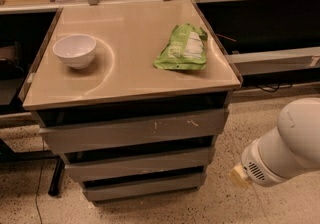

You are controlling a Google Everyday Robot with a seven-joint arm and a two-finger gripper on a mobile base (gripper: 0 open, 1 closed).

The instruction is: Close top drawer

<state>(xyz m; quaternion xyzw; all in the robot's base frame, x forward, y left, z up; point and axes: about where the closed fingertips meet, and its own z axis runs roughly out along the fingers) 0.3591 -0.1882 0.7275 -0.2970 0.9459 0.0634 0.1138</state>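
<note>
The top drawer (135,130) is the widest grey front under the beige tabletop (125,75), with small pale scratches right of centre. A dark gap shows between its upper edge and the tabletop; its tray is hidden. It stands a little forward of the two slimmer grey drawer fronts (137,164) below it. My gripper is in view. Its white rounded wrist and pale finger tips show at the lower right, to the right of the cabinet and apart from the drawer.
A white bowl (74,50) sits on the tabletop at the left, a green snack bag (183,48) at the right. Dark counters flank the cabinet. A grey shelf edge (275,60) juts at the right. Speckled floor lies in front.
</note>
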